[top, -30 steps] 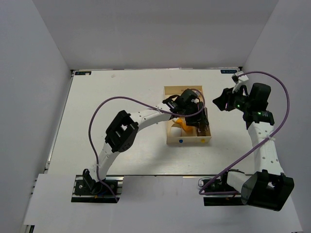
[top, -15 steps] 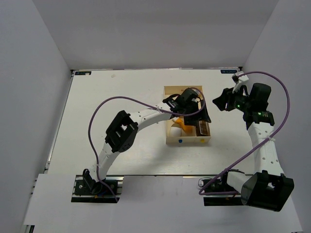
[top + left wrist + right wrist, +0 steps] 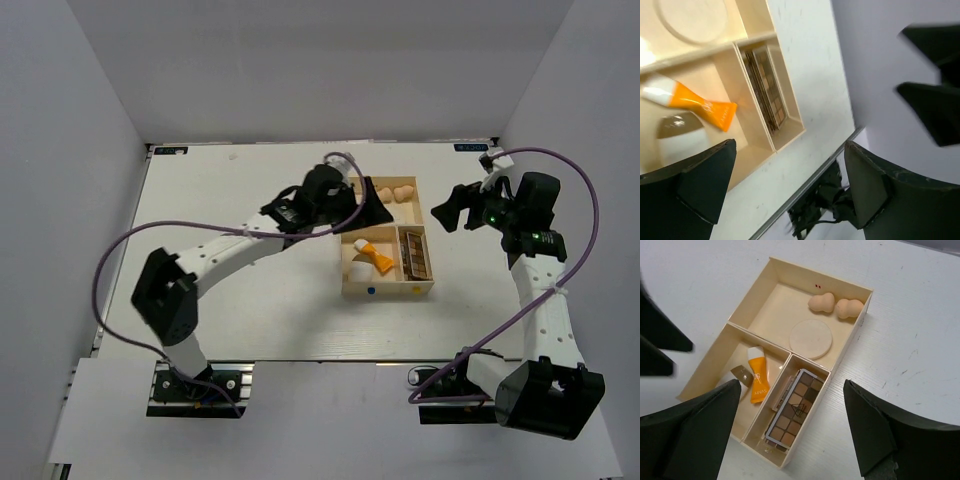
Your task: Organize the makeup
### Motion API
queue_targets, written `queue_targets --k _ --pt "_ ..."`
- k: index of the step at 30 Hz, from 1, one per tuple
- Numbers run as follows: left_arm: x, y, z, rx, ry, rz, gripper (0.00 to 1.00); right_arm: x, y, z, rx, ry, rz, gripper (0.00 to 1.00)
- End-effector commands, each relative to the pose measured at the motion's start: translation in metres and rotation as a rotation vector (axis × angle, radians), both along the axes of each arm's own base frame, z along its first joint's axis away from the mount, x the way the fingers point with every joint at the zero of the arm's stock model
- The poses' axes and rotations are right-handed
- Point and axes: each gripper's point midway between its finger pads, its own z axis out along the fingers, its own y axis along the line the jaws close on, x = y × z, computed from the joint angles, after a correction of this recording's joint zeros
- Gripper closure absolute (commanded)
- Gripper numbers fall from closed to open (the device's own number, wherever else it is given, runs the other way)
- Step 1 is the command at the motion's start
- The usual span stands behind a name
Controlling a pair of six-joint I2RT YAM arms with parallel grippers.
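The makeup lies in a cream tray (image 3: 390, 291). Its far compartment holds two peach sponges (image 3: 835, 305) and a round cream puff (image 3: 810, 338). An orange white-capped tube (image 3: 758, 382) and a white egg-shaped piece (image 3: 682, 145), with a small brown square against it, share the near left compartment. The long brown-pink palette (image 3: 795, 410) fills the near right one. My left gripper (image 3: 378, 208) hangs open and empty over the tray's far left edge. My right gripper (image 3: 447, 208) is open and empty in the air to the right of the tray.
The white tabletop (image 3: 250, 290) is enclosed by pale walls at the back and on both sides. A purple cable (image 3: 560, 160) loops off each arm. The table's metal front edge (image 3: 805, 187) runs below the tray in the left wrist view.
My left arm has drawn back to the left, off the tray's near right compartment, which uncovers the palette lying there. Both grippers have opened wider. The right arm has stayed put.
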Motion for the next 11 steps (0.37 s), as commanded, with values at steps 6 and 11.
queue_targets --k 6,11 --pt "0.025 0.106 0.045 0.028 -0.204 0.235 0.02 0.003 -0.019 0.019 0.0 0.019 -0.16 0.11" --pt "0.018 0.153 0.052 0.115 -0.268 0.302 0.02 0.003 -0.027 0.008 0.007 0.07 -0.227 0.11"
